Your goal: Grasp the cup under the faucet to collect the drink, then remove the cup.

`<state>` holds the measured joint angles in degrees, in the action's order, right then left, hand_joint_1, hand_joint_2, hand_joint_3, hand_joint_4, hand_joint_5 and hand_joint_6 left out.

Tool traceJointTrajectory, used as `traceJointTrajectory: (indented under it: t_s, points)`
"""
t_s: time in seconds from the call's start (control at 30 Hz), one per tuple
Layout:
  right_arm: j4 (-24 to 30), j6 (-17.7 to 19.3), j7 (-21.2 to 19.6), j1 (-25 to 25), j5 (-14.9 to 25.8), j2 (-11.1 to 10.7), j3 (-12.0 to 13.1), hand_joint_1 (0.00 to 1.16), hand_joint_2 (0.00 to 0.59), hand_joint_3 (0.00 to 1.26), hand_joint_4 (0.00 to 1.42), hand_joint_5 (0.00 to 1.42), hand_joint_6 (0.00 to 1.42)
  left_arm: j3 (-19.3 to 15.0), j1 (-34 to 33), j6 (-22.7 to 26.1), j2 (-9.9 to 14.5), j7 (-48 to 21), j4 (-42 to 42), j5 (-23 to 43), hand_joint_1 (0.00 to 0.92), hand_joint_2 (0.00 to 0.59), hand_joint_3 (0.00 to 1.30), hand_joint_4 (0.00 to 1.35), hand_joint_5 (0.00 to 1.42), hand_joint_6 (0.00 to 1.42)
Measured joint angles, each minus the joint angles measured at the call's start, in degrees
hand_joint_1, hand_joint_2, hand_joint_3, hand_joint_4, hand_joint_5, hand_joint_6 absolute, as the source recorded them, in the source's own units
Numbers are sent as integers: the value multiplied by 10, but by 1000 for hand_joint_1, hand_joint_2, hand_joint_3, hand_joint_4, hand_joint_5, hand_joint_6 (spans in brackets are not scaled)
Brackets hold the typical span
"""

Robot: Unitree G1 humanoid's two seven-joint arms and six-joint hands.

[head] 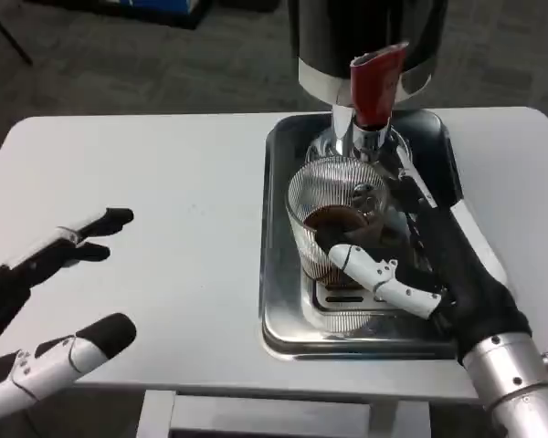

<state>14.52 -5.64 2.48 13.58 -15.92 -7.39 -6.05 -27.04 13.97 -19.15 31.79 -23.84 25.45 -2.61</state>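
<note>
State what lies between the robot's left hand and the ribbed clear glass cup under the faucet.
In the head view, only bare white table and the steel tray's rim lie between the left hand and the cup.

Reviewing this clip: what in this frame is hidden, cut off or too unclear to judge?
- Black dispenser with its red tap handle: head view, upper body cut off by the top edge.
- Ribbed clear glass cup: the far-side grip is hidden behind the glass; the right hand wraps it.
- Drink flow: too blurred to tell.
- Left hand: cut off by the left edge.
- Steel tray: the right side is hidden by the hand.
</note>
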Motion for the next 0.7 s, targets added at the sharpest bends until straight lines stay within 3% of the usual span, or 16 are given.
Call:
traceJointTrajectory:
  t_s: [0.47,0.7]
  points:
    - [-38,10,-6,24,3,7,-10,574,219,0,0,28,140,-13,20,-4,0,0,4,1,49,109,176,130,238,207]
    - [-51,15,-11,28,4,13,-13,470,241,0,0,28,129,-13,18,-3,0,0,4,1,49,109,176,130,238,207]
